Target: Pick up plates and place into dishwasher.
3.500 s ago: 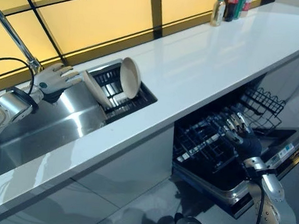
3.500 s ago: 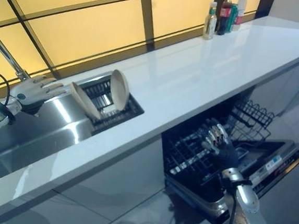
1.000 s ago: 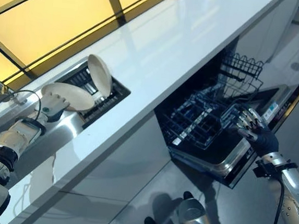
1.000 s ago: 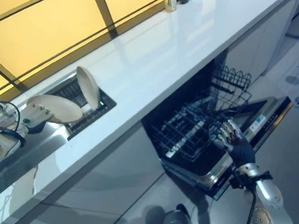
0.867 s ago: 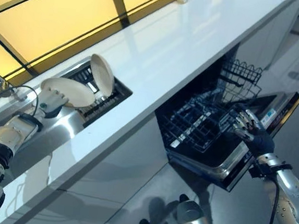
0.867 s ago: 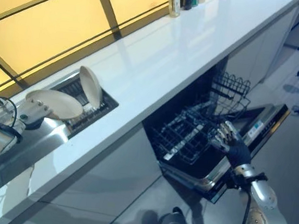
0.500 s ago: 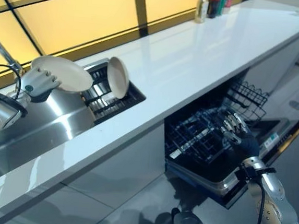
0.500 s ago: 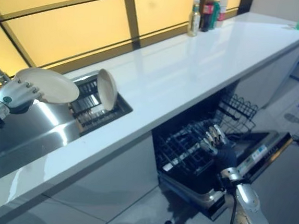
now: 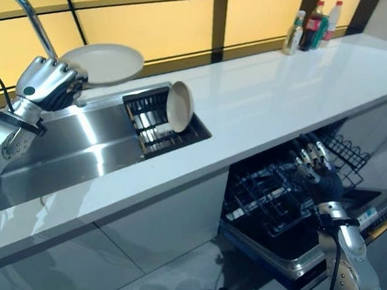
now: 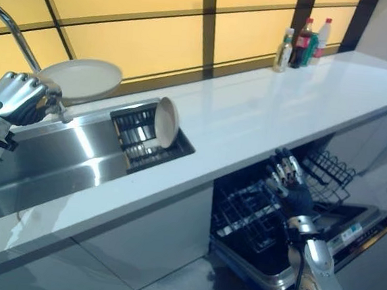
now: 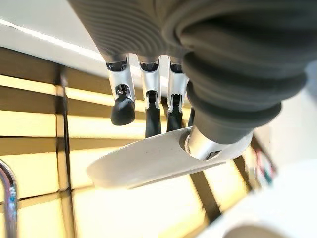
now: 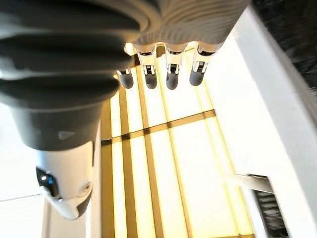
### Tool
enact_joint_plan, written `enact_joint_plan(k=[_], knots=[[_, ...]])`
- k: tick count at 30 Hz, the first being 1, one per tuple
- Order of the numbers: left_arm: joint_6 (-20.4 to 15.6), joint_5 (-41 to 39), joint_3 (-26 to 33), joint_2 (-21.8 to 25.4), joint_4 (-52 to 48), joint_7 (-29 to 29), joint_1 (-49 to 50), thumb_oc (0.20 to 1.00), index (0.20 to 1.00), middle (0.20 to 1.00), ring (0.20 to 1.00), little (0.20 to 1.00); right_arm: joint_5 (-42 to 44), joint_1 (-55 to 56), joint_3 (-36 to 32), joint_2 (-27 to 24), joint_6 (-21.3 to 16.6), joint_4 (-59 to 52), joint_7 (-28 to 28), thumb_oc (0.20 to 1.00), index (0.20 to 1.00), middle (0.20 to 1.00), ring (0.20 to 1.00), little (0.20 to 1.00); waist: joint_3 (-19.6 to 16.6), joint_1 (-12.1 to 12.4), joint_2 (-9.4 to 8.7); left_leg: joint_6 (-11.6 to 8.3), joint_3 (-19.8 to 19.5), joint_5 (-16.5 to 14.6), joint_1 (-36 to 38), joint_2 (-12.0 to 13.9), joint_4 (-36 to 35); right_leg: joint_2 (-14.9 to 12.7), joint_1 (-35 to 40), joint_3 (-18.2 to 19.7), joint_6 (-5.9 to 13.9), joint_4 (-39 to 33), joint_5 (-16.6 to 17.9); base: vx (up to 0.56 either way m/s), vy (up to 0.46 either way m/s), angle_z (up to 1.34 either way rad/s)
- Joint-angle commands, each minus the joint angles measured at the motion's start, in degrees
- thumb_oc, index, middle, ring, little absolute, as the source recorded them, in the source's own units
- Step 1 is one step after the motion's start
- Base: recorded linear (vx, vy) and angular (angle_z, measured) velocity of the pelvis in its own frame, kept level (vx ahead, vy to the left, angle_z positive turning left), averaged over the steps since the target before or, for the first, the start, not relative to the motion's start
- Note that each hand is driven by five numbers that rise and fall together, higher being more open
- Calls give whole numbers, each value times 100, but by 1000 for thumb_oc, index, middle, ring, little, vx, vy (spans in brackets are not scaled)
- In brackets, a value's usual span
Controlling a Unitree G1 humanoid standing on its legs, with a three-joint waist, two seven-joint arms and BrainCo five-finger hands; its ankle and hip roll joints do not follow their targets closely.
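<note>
A: The left hand (image 9: pixel 46 81) pinches a cream plate (image 9: pixel 102 62) by its rim, raised above the sink (image 9: pixel 78 142).

B: Keep it level swinging across; the right hand (image 9: pixel 313 170), fingers relaxed, waits at the dishwasher rack (image 9: pixel 271 192).

No legible text or labels.

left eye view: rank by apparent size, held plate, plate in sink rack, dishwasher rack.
1. dishwasher rack
2. held plate in the left hand
3. plate in sink rack, seen partly edge-on, so the plates' order is unsure.
</note>
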Motion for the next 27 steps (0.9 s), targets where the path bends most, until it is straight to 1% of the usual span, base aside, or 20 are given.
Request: enact_joint_plan(k=[1, 2, 4, 6, 8, 9, 10, 11, 14, 15, 16, 18, 22, 25, 27], knots=[[-265, -849, 1020, -470, -573, -185, 187, 200, 200, 200, 200, 200, -360, -441, -78, 172, -456, -272, -163, 1000, 1000, 1000, 1000, 1000, -140, 0, -93, 55, -119, -418, -204, -10, 226, -260, 130, 37, 624, 41, -412, -65, -12, 9], [-482, -1220, 1217, -836, -875, -396, 391, 200, 200, 200, 200, 200, -407, -403, -218, 234, -442, -326, -149, 1000, 1000, 1000, 1000, 1000, -157, 19, -132, 58, -145, -421, -198, -24, 199, -263, 132, 40, 632, 3, -385, -58, -13, 8], [-617, -1440, 1368, -1300, -1274, -663, 623, 200, 200, 200, 200, 200, -536, -387, -349, 300, -408, -426, -143, 1000, 1000, 1000, 1000, 1000, -169, 18, -155, 64, -165, -426, -194, -41, 180, -266, 135, 56, 637, -42, -355, -64, -10, 6], [-715, -1802, 1393, -1617, -1550, -940, 713, 200, 200, 200, 200, 200, -683, -387, -451, 327, -414, -506, -148, 1000, 1000, 1000, 1000, 1000, -174, 12, -174, 72, -173, -433, -191, -54, 164, -268, 129, 71, 641, -66, -338, -61, -5, 4], [-883, -2409, 1398, -2049, -1831, -1369, 798, 200, 200, 200, 200, 200, -783, -458, -564, 349, -440, -555, -98, 1000, 1000, 1000, 1000, 1000, -178, 21, -204, 87, -188, -447, -194, -79, 154, -267, 120, 97, 639, -102, -308, -67, -7, 0], [-983, -2740, 1386, -2196, -1908, -1584, 822, 200, 200, 200, 200, 200, -810, -489, -584, 370, -464, -560, -56, 1000, 1000, 1000, 1000, 1000, -184, 23, -207, 90, -186, -451, -187, -87, 142, -265, 118, 106, 637, -116, -299, -47, -4, -1], [-1023, -2898, 1393, -2309, -1971, -1734, 838, 200, 200, 200, 200, 200, -825, -511, -592, 385, -476, -565, -33, 1000, 1000, 1000, 1000, 1000, -181, 25, -211, 92, -177, -453, -182, -91, 136, -265, 116, 113, 638, -123, -290, -49, -3, -2], [-1100, -3324, 1352, -2517, -2082, -2027, 848, 200, 200, 200, 200, 200, -819, -558, -620, 414, -484, -580, 30, 1000, 1000, 1000, 1000, 1000, -183, 23, -223, 102, -167, -456, -176, -100, 121, -267, 110, 125, 638, -138, -274, -53, -6, -2], [-1043, -4357, 1241, -3032, -2350, -2831, 835, 200, 200, 200, 200, 200, -763, -640, -618, 544, -450, -627, 159, 1000, 1000, 1000, 1000, 1000, -186, 34, -242, 111, -151, -471, -186, -116, 118, -280, 94, 144, 646, -159, -250, -53, -7, -6], [-958, -4941, 1147, -3282, -2461, -3224, 851, 200, 200, 200, 200, 200, -728, -675, -616, 611, -414, -651, 239, 1000, 1000, 1000, 1000, 1000, -184, 31, -246, 122, -146, -479, -182, -124, 114, -288, 83, 154, 649, -160, -239, -46, -5, -9], [-898, -5281, 1135, -3400, -2516, -3450, 873, 200, 200, 200, 200, 200, -711, -683, -610, 637, -391, -670, 274, 1000, 1000, 1000, 1000, 1000, -183, 35, -245, 126, -142, -484, -181, -127, 116, -290, 77, 163, 650, -157, -236, -43, -3, -8], [-647, -6310, 980, -3827, -2627, -4096, 923, 200, 200, 200, 200, 200, -623, -745, -520, 781, -326, -710, 368, 1000, 1000, 1000, 1000, 1000, -177, 38, -248, 142, -127, -496, -169, -139, 111, -299, 71, 179, 650, -165, -214, -36, -3, -6], [-271, -7579, 660, -4438, -2744, -4792, 1043, 200, 200, 200, 200, 200, -479, -856, -339, 1013, -180, -746, 528, 1000, 1000, 1000, 1000, 1000, -161, 60, -251, 164, -110, -511, -169, -152, 112, -320, 59, 195, 651, -178, -182, -38, -4, -1], [-101, -8171, 450, -4635, -2786, -5133, 1160, 200, 200, 200, 200, 200, -333, -911, -201, 1102, -29, -770, 657, 1000, 1000, 1000, 1000, 1000, -162, 94, -257, 180, -120, -525, -160, -159, 104, -342, 64, 175, 652, -188, -174, -22, -4, 0], [107, -8805, 306, -4721, -2807, -5497, 1256, 200, 200, 200, 200, 200, 76, -977, -109, 1133, 183, -773, 883, 1000, 1000, 1000, 1000, 1000, -166, 141, -270, 183, -123, -532, -162, -158, 104, -367, 71, 139, 652, -201, -160, -31, -13, 0]])
